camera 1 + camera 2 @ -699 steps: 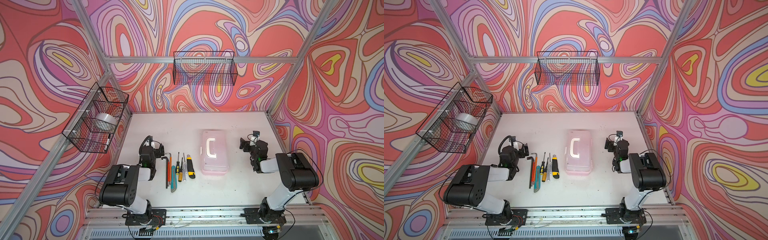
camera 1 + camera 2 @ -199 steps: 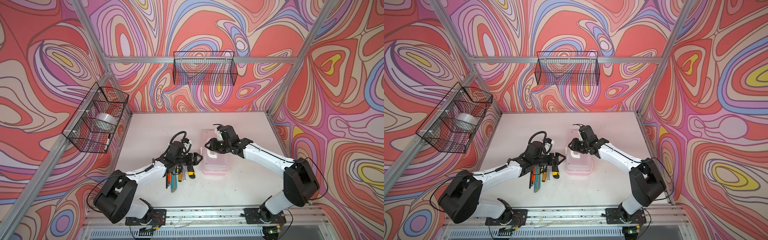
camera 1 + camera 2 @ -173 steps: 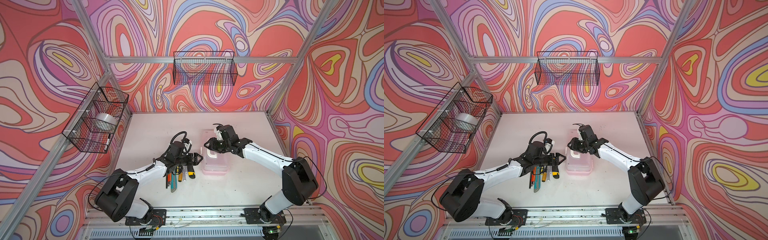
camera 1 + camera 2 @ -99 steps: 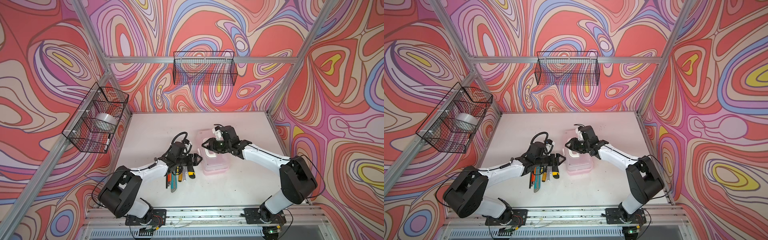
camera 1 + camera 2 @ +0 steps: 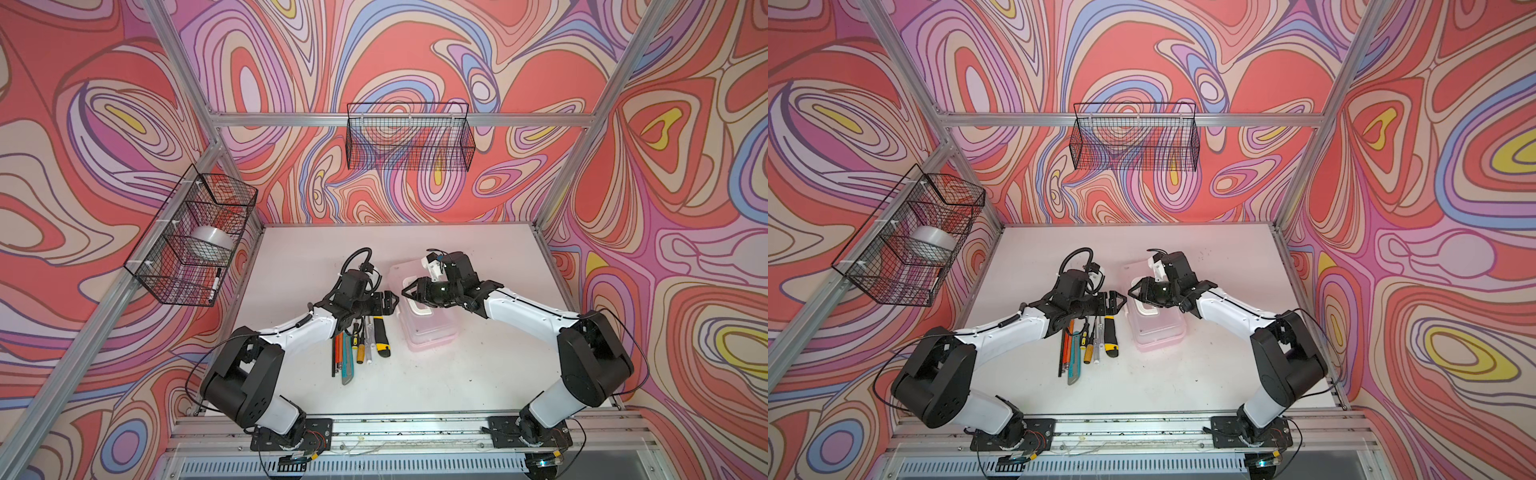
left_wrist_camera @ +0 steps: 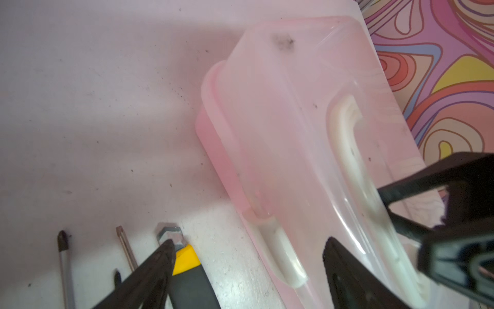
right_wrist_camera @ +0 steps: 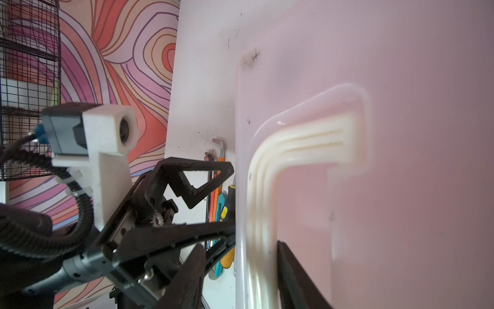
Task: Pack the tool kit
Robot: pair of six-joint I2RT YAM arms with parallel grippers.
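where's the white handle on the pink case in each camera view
In a top view: handle mid-table on top of the pink case, partly under the right pincer.
In a top view: handle mid-table, right of the tool row.
Left wrist: handle in the picture's right half, running lengthwise.
Right wrist: handle near the centre, bent like an L.
Shared landmark: the pink case.

Back wire basket [image 5: 409, 153] hangs on the rail; side basket [image 5: 174, 282] holds a pale roll [image 5: 210, 241].
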